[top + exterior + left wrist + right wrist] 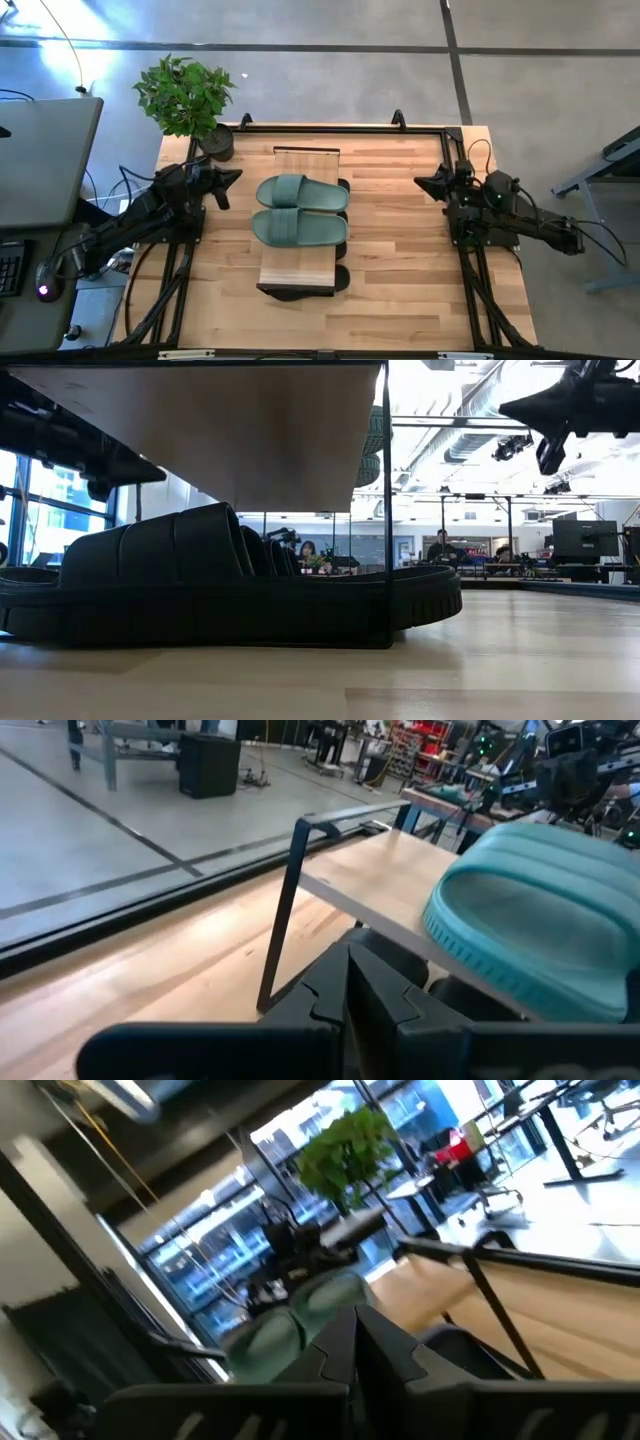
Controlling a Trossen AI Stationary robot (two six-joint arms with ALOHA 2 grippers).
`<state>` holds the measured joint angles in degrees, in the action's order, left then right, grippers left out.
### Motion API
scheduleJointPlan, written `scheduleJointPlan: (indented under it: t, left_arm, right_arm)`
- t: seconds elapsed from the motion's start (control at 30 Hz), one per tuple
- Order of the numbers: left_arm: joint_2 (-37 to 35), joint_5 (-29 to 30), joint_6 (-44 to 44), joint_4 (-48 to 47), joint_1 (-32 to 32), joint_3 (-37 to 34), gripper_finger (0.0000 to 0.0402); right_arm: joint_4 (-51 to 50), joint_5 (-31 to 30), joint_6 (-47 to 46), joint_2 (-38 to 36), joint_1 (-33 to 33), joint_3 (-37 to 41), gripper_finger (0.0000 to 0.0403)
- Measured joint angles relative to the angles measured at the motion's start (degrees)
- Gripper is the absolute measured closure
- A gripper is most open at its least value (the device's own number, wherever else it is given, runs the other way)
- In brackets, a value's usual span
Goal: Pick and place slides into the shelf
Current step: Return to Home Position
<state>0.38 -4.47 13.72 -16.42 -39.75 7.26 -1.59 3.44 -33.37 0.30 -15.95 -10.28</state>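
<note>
Down at table level, a black slide [200, 590] filled the near ground, lying flat on the table [500, 660] beneath the plank of the shelf [220, 430], heel end poking past the thin black leg. From above, the shelf ran lengthways from the near edge towards the far edge, square in the middle. And there sat the green slides [300, 210] on top, side by side, touching, their long axes lying across the plank. Dark edges of black slides peeked out below; how many, I couldn't count.

Now the arms. The left gripper [349, 958] had its fingers pressed together, pinching nothing, and pointed at the shelf's left side, near it but not touching. The right gripper [356, 1318] was likewise closed and empty, well apart from the shelf on the other side. So the shelf lay between them, the left arm the nearer of the two. Placing looked finished to me. All that remained was pulling back, each arm away from the slides' ends, and the left had the least room to spare.

Farther off, a potted plant [185, 95] stood at the far left corner. Beyond the table, people [437, 545] sat in the room.
</note>
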Motion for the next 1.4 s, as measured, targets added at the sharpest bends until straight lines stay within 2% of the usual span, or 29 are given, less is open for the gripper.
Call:
scheduleJointPlan:
  t: [0.3,0.5,0.57,0.73,0.93,1.13,1.4]
  left_arm:
    - [0.0,-1.0,-2.1,-0.7,0.0,-1.5,0.0402]
    - [0.0,0.2,-10.9,-0.6,0.0,-1.5,0.0402]
    - [0.0,1.3,-13.9,-0.6,0.0,-1.5,0.0402]
    - [0.0,4.1,-14.3,-0.5,0.0,-1.5,0.0401]
    - [0.0,5.2,-13.9,-0.5,0.0,-1.5,0.0399]
    - [0.0,5.2,-13.9,-0.5,0.0,-1.5,0.0401]
    - [0.0,5.2,-13.9,-0.4,0.0,-1.5,0.0399]
  right_arm:
    - [-11.7,-0.4,4.9,0.0,0.0,0.0,0.0403]
    - [-18.0,-2.4,21.3,0.0,0.0,0.0,0.0403]
    - [-17.9,-4.6,22.9,0.0,0.0,0.0,0.0403]
    - [-20.3,-12.1,23.0,0.0,0.0,0.0,0.0403]
    - [-23.4,-17.0,23.0,0.0,0.0,0.0,0.0403]
    - [-26.0,-17.9,23.0,0.0,0.0,0.0,0.0403]
    - [-26.3,-16.5,17.9,0.0,0.0,0.0,0.0403]
